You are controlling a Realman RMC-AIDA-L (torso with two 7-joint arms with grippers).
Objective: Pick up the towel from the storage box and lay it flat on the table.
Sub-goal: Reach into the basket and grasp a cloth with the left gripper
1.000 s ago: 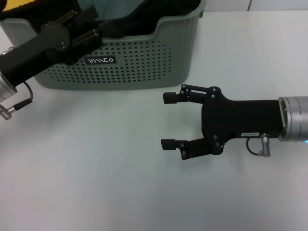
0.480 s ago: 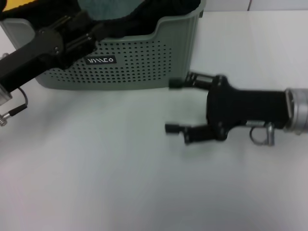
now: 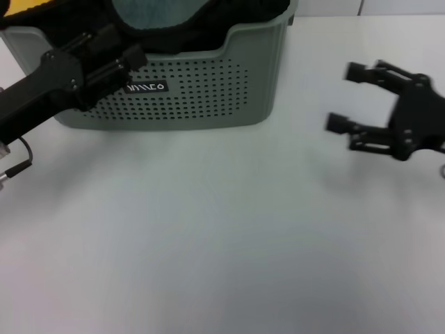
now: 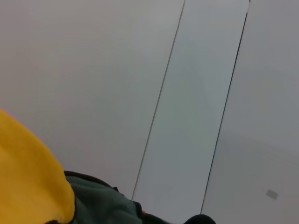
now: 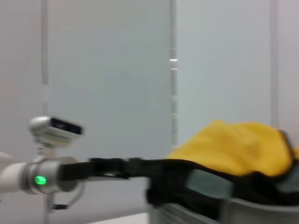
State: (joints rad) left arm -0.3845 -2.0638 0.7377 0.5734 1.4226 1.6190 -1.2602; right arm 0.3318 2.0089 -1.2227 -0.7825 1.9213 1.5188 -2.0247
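Note:
The storage box (image 3: pixel 188 97) stands at the back left of the table (image 3: pixel 208 229). Only a corner of the yellow towel (image 3: pixel 21 5) shows at the box's far left; it lies heaped above the rim in the right wrist view (image 5: pixel 233 144) and fills a corner of the left wrist view (image 4: pixel 28 177). My left gripper (image 3: pixel 128 43) is open and holds nothing, level with the box's front rim, left of the dark label (image 3: pixel 146 88). Open and holding nothing, my right gripper (image 3: pixel 348 97) hovers over the table well to the right of the box.
A teal-grey cloth (image 3: pixel 153 12) and a black cloth (image 3: pixel 236 17) lie in the box beside the towel. The right wrist view shows my left arm (image 5: pixel 51 179) reaching to the box (image 5: pixel 261 210). Bare tabletop spreads in front of the box.
My right gripper has swung from in front of the box far to the right and back, staying open. My left arm has sunk slightly to the left along the box's front.

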